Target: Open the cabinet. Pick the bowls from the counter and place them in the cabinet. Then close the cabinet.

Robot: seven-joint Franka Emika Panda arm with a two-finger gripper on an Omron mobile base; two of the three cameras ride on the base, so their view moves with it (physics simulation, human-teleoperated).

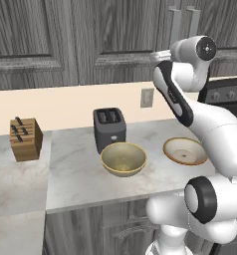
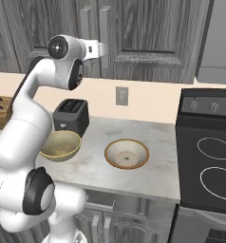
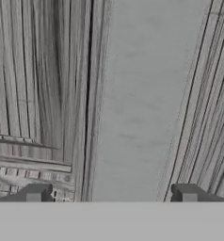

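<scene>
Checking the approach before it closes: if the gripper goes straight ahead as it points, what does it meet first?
Probably the cabinet's left bar handle, centred between the open jaws of the gripper; depth is unclear.

tool open, fingertips straddling grey handle on cabinet door.

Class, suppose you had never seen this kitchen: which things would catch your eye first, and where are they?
The white arm reaches up to the closed cabinet, its open fingers either side of a grey bar handle. Below, on the counter, sit an olive-yellow bowl and a tan-rimmed bowl.
</scene>
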